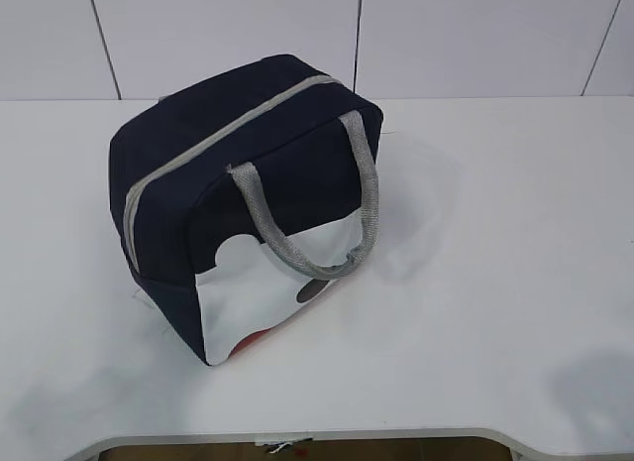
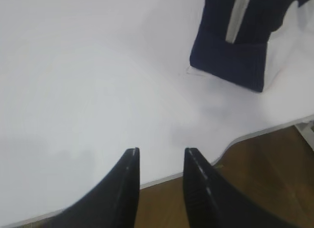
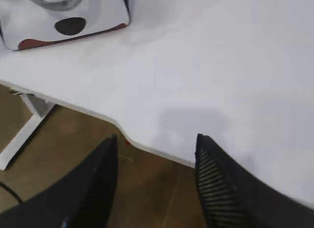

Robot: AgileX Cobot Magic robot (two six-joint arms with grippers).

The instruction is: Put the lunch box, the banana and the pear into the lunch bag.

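Note:
The navy lunch bag (image 1: 248, 173) stands on the white table (image 1: 495, 233), left of centre, with its grey zipper closed along the top and its grey handles hanging over the white front panel. It also shows in the left wrist view (image 2: 235, 46) and the right wrist view (image 3: 68, 17). The lunch box, the banana and the pear are out of view. My left gripper (image 2: 161, 152) is open and empty over the table's front edge. My right gripper (image 3: 156, 139) is open and empty over the front edge too. Neither gripper shows in the exterior view.
The table's curved front edge (image 1: 297, 436) runs along the bottom, with brown floor (image 3: 147, 189) beyond it. A white table leg (image 3: 24, 125) stands below the edge. A tiled wall (image 1: 446, 35) backs the table.

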